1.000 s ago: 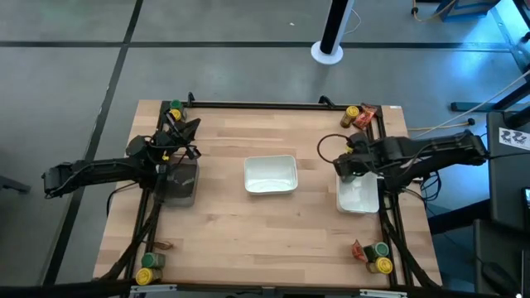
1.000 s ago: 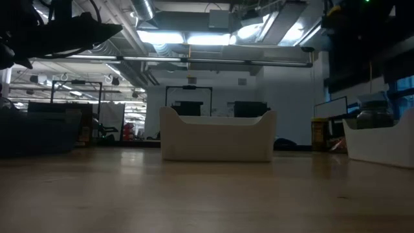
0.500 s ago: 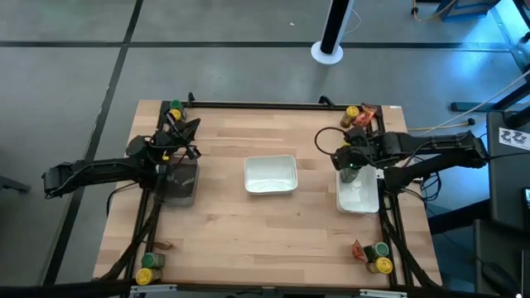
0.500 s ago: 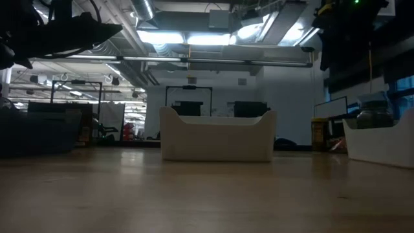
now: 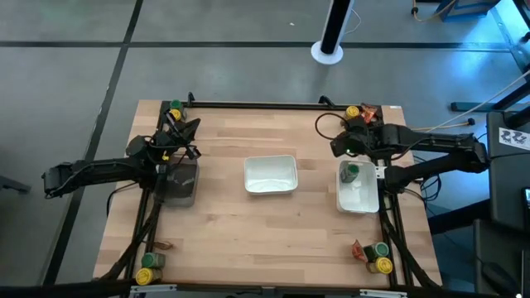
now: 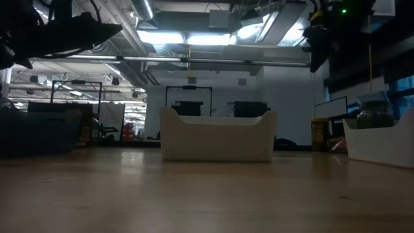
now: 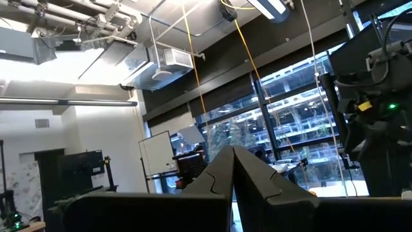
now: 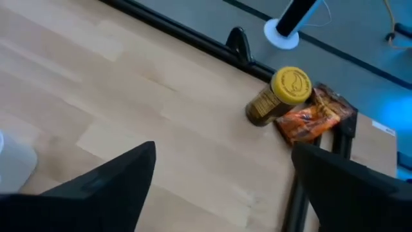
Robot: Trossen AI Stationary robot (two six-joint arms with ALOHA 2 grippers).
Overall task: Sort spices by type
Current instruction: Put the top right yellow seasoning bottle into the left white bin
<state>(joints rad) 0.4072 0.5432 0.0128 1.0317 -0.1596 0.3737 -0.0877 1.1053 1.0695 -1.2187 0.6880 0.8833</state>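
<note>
My right gripper (image 5: 341, 142) (image 8: 225, 193) hangs open above the table's far right part and holds nothing. Beyond it, in the far right corner, a yellow-lidded jar (image 8: 283, 95) (image 5: 353, 112) stands next to a red-orange packet (image 8: 314, 115). A green-lidded jar (image 5: 351, 172) sits in the right white tray (image 5: 361, 199). Over the grey bin (image 5: 178, 184) at the left, my left gripper (image 5: 189, 127) (image 7: 233, 174) is shut, empty and tipped upward. More spices sit at the far left corner (image 5: 174, 108), the near right corner (image 5: 379, 257) and the near left corner (image 5: 149, 263).
A white tray (image 5: 270, 187) (image 6: 217, 136) sits at the table's middle. Black rails run along the far edge (image 5: 257, 104) and both sides. In the low view the right tray (image 6: 381, 145) shows at the right with a jar (image 6: 374, 113) in it.
My right gripper has moved from over the right tray toward the table's far edge and turned toward the far right corner. The green-lidded jar, which showed right under the gripper before, now stands uncovered in the right tray.
</note>
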